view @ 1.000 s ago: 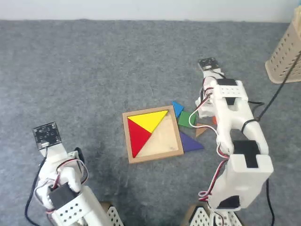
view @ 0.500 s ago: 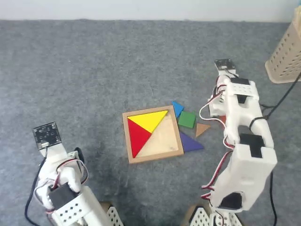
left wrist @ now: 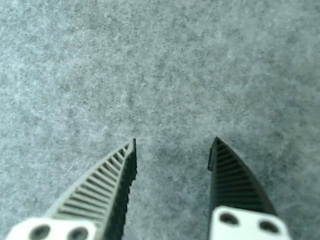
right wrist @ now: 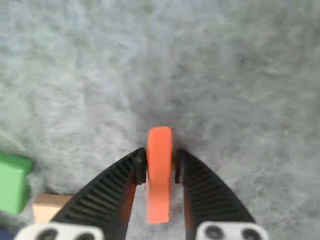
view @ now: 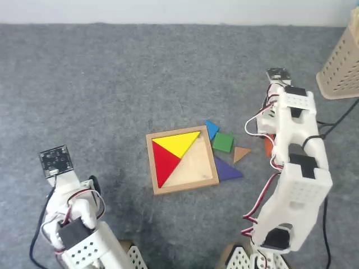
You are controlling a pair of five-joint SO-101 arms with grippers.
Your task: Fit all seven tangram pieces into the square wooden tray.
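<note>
Grey carpet covers the table, where the square wooden tray [view: 185,187] holds only the yellow triangle [view: 178,143] and red triangle [view: 164,162]. The right gripper [right wrist: 160,152] pinches the orange piece [right wrist: 159,172] edge-on, well right of the tray (the left gripper [left wrist: 172,147] gapes over bare carpet). The piece probably next needs carrying to the tray's bare wood.

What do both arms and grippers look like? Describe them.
The left arm and right arm are boxy white shells with black motor blocks, looped red, white and black cables, and a dark square module at each wrist. The left gripper and right gripper are black, ribbed and pointed, on white bases.
</note>
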